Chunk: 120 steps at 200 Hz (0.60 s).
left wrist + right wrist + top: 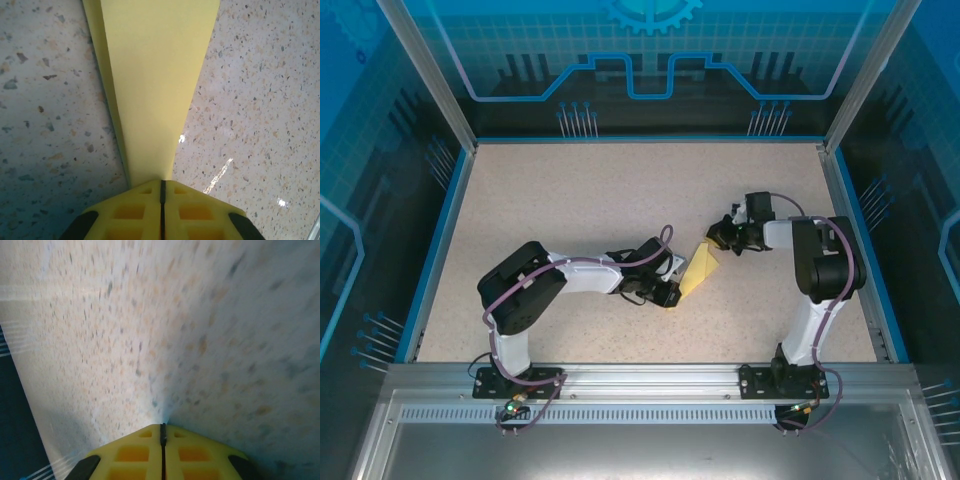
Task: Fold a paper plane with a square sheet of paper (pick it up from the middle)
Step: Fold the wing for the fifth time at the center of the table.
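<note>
Speckled beige tabletop [620,190] fills the floor of an enclosure with blue-lit glass walls [650,60] and a metal rail [640,378] along the near edge, where the two arm bases are bolted.

The left pincer [670,293] sits low over the middle of the tabletop, its arm bent in from the left. Its jaws are closed on the sheet of paper [700,268], which is pale yellow and folded into a narrow wedge. In the left wrist view the yellow fingers [135,212] meet along a thin dark seam, and the narrow end of the paper is pinched right at their tips. From there the paper runs straight ahead of the pincer, widening as it goes, with a second layer showing as a thin strip along its left side. Ahead of the fingers it lies low over the speckled surface; whether it touches cannot be told.

The right pincer [722,238] is just beyond the far end of the paper, facing the left pincer across it. Whether its tips touch the paper cannot be told from above. In the right wrist view, which is blurred, its yellow fingers [132,455] are pressed together with nothing between them, and blurred speckled tabletop lies ahead of them.
</note>
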Tool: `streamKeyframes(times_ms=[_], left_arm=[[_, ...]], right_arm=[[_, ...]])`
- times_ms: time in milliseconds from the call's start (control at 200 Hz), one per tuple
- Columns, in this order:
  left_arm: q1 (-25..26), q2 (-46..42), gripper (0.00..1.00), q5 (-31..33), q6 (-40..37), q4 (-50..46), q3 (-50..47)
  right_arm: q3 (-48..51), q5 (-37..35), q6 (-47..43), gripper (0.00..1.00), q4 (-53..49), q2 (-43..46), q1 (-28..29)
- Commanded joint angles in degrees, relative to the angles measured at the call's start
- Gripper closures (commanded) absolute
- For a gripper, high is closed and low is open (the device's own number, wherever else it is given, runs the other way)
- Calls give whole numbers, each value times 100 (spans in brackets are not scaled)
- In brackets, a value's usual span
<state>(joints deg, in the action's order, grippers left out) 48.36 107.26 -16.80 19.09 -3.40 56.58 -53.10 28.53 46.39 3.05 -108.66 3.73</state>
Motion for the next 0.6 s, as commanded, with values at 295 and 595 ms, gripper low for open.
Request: streamKeyframes(times_ms=[295,595], left_arm=[[54,329,92,-25,-55,-971,-25],[55,318,92,-69,-74,-913,39]], right_arm=[[571,180,-342,89,-843,1855,130],[1594,82,527,90,-586,2297,1227]])
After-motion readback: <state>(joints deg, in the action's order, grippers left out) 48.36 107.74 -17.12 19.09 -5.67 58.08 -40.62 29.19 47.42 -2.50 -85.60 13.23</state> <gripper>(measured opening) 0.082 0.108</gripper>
